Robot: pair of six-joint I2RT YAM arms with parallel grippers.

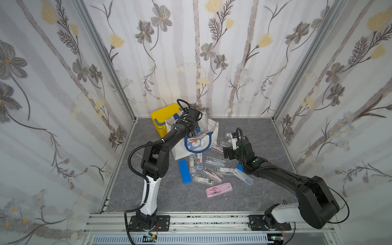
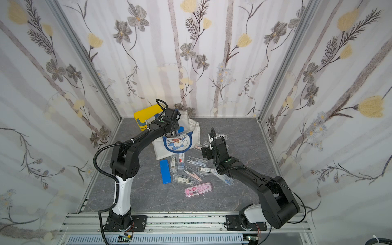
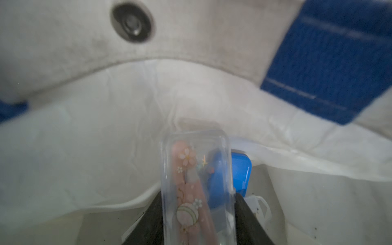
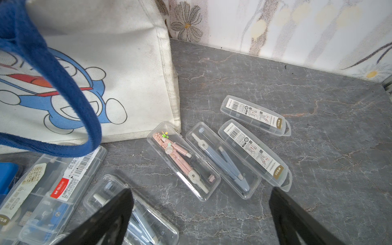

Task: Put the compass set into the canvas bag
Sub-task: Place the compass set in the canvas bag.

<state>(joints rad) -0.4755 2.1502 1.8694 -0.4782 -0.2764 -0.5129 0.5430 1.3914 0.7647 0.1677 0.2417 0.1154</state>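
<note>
The canvas bag (image 1: 212, 135) (image 2: 195, 135) stands at the back of the table, white with blue handles and a cartoon cat pocket. My left gripper (image 1: 194, 133) (image 3: 197, 197) reaches into its open mouth, shut on a clear compass set case (image 3: 197, 169) that holds a pink compass. A blue case (image 3: 241, 169) lies lower inside the bag. My right gripper (image 1: 226, 152) (image 4: 200, 191) hovers open to the right of the bag, nothing between its fingers. Below it lie a pink compass case (image 4: 183, 163), a grey-blue compass case (image 4: 222, 161) and two labelled cases (image 4: 254, 152).
Several more clear cases lie scattered in front of the bag. Among them are a blue case (image 1: 184, 171) and a flat pink set (image 1: 219, 189). A yellow plastic box (image 1: 163, 114) stands behind the bag on the left. A blue bag handle (image 4: 63, 95) hangs near the right wrist.
</note>
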